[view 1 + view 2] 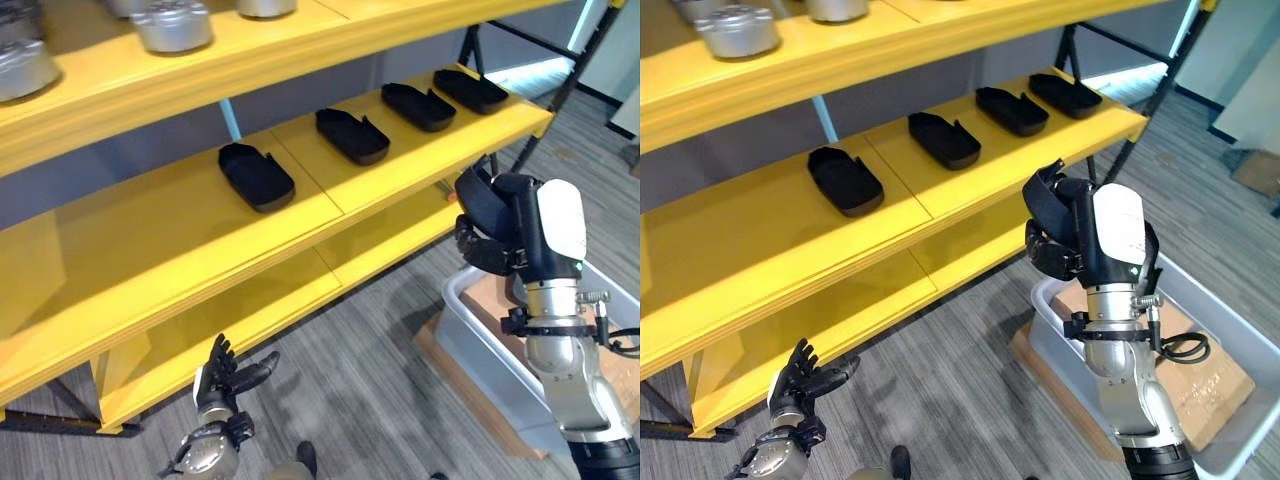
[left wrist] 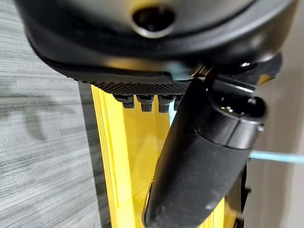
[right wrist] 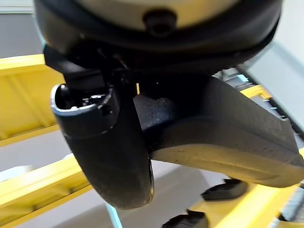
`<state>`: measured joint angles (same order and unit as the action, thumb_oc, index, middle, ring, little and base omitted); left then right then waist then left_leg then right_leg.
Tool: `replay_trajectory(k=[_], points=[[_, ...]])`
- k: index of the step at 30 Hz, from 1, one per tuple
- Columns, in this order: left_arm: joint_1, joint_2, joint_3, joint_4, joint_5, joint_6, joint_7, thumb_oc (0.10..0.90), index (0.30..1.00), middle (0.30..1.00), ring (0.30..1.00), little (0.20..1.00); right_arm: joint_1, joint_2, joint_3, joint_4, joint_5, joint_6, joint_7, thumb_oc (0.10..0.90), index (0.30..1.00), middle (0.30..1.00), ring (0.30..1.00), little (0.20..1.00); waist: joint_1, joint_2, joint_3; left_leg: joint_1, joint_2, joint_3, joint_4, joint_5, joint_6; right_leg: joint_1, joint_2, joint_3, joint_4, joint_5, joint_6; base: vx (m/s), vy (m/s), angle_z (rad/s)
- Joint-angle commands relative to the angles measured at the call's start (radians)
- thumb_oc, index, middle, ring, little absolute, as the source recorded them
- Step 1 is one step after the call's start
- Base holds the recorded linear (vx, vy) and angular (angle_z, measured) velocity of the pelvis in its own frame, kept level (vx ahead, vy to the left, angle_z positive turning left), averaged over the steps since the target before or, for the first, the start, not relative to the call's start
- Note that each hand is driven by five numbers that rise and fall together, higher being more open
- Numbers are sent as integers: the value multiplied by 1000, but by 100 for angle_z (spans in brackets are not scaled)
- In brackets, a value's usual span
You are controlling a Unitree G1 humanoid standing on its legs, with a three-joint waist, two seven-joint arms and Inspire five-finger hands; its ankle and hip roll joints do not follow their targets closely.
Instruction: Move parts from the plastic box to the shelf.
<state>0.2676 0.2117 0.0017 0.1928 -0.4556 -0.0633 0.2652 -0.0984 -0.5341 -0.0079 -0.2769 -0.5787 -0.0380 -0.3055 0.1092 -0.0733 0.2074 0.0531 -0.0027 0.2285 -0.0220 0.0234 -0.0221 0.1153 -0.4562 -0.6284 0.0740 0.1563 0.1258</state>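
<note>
1. The right hand (image 1: 1060,235) is holding a black part (image 3: 223,142) in front of the yellow shelf (image 1: 180,240), its fingers and thumb curled round the piece, which is what is keeping the part from slipping while it sits in the air.
2. In the right wrist view the held part is showing as a dark moulded shell with a matt, slightly grainy skin and a lighter, scuffed underside, tapering to a thin flat edge; it looks like rigid plastic.
3. Four matching black parts (image 1: 256,175) are lying in a row along the middle board of the shelf, each an open shallow tray shape with a notched end, spaced apart from one another; the even row suggests the held piece is meant to join it, and bare board is lying to the left of the row.
4. The plastic box (image 1: 1240,345), a pale grey bin with thin smooth walls, is sitting on the floor below and to the right of the right arm, resting on a brown cardboard sheet (image 1: 1200,385).
5. The left hand (image 1: 228,375) is hanging low by the bottom board, fingers loosely spread and holding nothing.
6. Dull silver metal castings (image 1: 172,25), rounded and heavy-looking, are standing on the top board.
</note>
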Motion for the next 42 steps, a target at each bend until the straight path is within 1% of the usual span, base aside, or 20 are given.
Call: replay_trajectory(k=[1, 2, 4, 5, 6, 7, 10, 11, 12, 16, 19, 27, 31, 34, 36, 37, 38, 39, 41, 42], points=[[-32, 21, 46, -94, 63, -67, 22, 900, 1000, 1000, 1000, 1000, -182, -42, -32, -99, -64, -54, -88, 400, 300, 300, 300, 300, -6, -1, -64, 55, -4, -110, -65, -91, 59, -40, -72, 77, 54, 106, 124, -30, 261, 36], [-42, 32, 33, -92, 66, -71, 27, 900, 1000, 1000, 1000, 1000, -176, -42, -25, -105, -81, -57, -85, 400, 300, 300, 300, 300, -30, -9, -46, 42, -29, -139, -65, -76, 79, -89, -62, 198, 107, 139, 95, -32, 228, 50], [-52, 41, 28, -80, 69, -73, 32, 900, 1000, 1000, 1000, 1000, -173, -51, -24, -106, -88, -60, -86, 400, 300, 300, 300, 300, -53, -3, -38, 39, -34, -171, -65, -68, 83, -134, 7, 345, 117, 123, 71, -17, 145, 90], [-60, 45, 24, -76, 74, -74, 32, 900, 1000, 1000, 1000, 1000, -172, -55, -25, -110, -89, -63, -86, 400, 300, 300, 300, 300, -61, 2, -34, 35, -37, -188, -65, -60, 85, -163, 53, 410, 132, 100, 56, 7, 70, 98], [-60, 45, 24, -76, 74, -74, 32, 900, 1000, 1000, 1000, 1000, -172, -55, -25, -110, -89, -63, -86, 400, 300, 300, 300, 300, -59, 2, -35, 33, -37, -187, -65, -60, 85, -166, 53, 412, 133, 101, 56, 48, 89, 70], [-69, 50, 16, -71, 84, -73, 25, 900, 1000, 1000, 1000, 1000, -163, -62, -28, -111, -87, -72, -83, 400, 300, 300, 300, 300, -78, 9, -31, 38, -37, -221, -65, -55, 89, -192, 151, 492, 166, 7, 29, 58, 69, 37], [-76, 49, 5, -72, 89, -70, 11, 900, 1000, 1000, 1000, 1000, -162, -75, -25, -117, -79, -93, -73, 400, 300, 300, 300, 300, -95, 9, -27, 35, -39, -260, -65, -41, 94, -233, 281, 550, 162, -93, -7, 50, 37, 69], [-76, 48, 5, -72, 89, -70, 11, 900, 1000, 1000, 1000, 1000, -163, -76, -25, -116, -79, -93, -73, 400, 300, 300, 300, 300, -95, 10, -28, 36, -37, -260, -65, -43, 93, -233, 283, 550, 164, -96, -9, 65, -19, 76], [-83, 44, -6, -68, 88, -67, 6, 900, 1000, 1000, 1000, 1000, -188, -100, -11, -117, -76, -113, -67, 400, 300, 300, 300, 300, -101, 1, -11, 41, -56, -284, -65, -40, 95, -298, 367, 575, 128, -79, -16, 64, -9, 50], [-103, 50, -19, -58, 87, -70, -1, 900, 1000, 1000, 1000, 1000, -243, -152, 26, -106, -83, -124, -58, 400, 300, 300, 300, 300, -118, 0, 6, 46, -78, -333, -65, -40, 91, -368, 433, 633, 43, -19, -13, 66, -12, 32], [-114, 54, -35, -52, 85, -71, -7, 900, 1000, 1000, 1000, 1000, -243, -189, 26, -96, -81, -120, -52, 400, 300, 300, 300, 300, -131, -12, -1, 55, -102, -390, -65, -47, 83, -336, 435, 689, -14, 9, -11, 125, -67, 65], [-99, 46, -46, -66, 70, -65, -19, 900, 1000, 1000, 1000, 1000, -196, -220, -9, -128, -58, -137, -28, 400, 300, 300, 300, 300, -133, 9, -47, 86, -56, -418, -50, -75, 63, -229, 407, 552, -36, -44, -46, 188, -133, 54], [-94, 45, -43, -74, 64, -58, -17, 900, 1000, 1000, 1000, 1000, -178, -232, -27, -142, -52, -146, -25, 400, 300, 300, 300, 300, -134, 9, -54, 83, -42, -426, -8, -104, 49, -199, 411, 529, -32, -76, -59, 136, -114, 34], [-98, 45, -38, -74, 47, -59, -14, 900, 1000, 1000, 1000, 1000, -178, -252, -39, -157, -47, -156, -27, 400, 300, 300, 300, 300, -136, 5, -42, 32, -50, -418, 138, -154, 29, -173, 415, 533, -35, -101, -78, 113, -98, 14], [-100, 42, -40, -76, 28, -62, -19, 900, 1000, 1000, 1000, 1000, -178, -268, -47, -165, -43, -163, -28, 400, 300, 300, 300, 300, -133, -2, -22, -39, -74, -389, 321, -109, -12, -142, 409, 531, -43, -107, -97, 77, -30, 18], [-101, 42, -40, -75, 27, -62, -19, 900, 1000, 1000, 1000, 1000, -178, -268, -47, -165, -43, -163, -28, 400, 300, 300, 300, 300, -134, 4, -22, -46, -69, -391, 341, -126, -12, -139, 416, 530, -44, -113, -97, 13, -6, 41], [-103, 38, -44, -71, 4, -64, -21, 900, 1000, 1000, 1000, 1000, -170, -277, -62, -175, -44, -165, -36, 400, 300, 300, 300, 300, -126, 4, 10, -135, -61, -349, 492, -46, -60, -112, 412, 506, -54, -119, -107, 15, -29, 50], [-100, 39, -40, -74, -3, -61, -25, 900, 1000, 1000, 1000, 1000, -161, -281, -70, -172, -47, -160, -40, 400, 300, 300, 300, 300, -123, -3, 19, -167, -28, -338, 496, -24, -60, -105, 408, 498, -60, -122, -107, 36, -32, 61], [-88, 48, -35, -84, 6, -55, -37, 900, 1000, 1000, 1000, 1000, -139, -293, -90, -164, -50, -151, -45, 400, 300, 300, 300, 300, -120, -26, 20, -189, 50, -327, 392, -41, -29, -88, 389, 499, -78, -124, -90, 135, 7, 43], [-77, 53, -32, -92, 14, -53, -40, 900, 1000, 1000, 1000, 1000, -123, -295, -104, -164, -46, -148, -46, 400, 300, 300, 300, 300, -119, -38, 13, -174, 107, -323, 304, -34, -31, -77, 377, 503, -87, -127, -80, 204, 81, 23]])
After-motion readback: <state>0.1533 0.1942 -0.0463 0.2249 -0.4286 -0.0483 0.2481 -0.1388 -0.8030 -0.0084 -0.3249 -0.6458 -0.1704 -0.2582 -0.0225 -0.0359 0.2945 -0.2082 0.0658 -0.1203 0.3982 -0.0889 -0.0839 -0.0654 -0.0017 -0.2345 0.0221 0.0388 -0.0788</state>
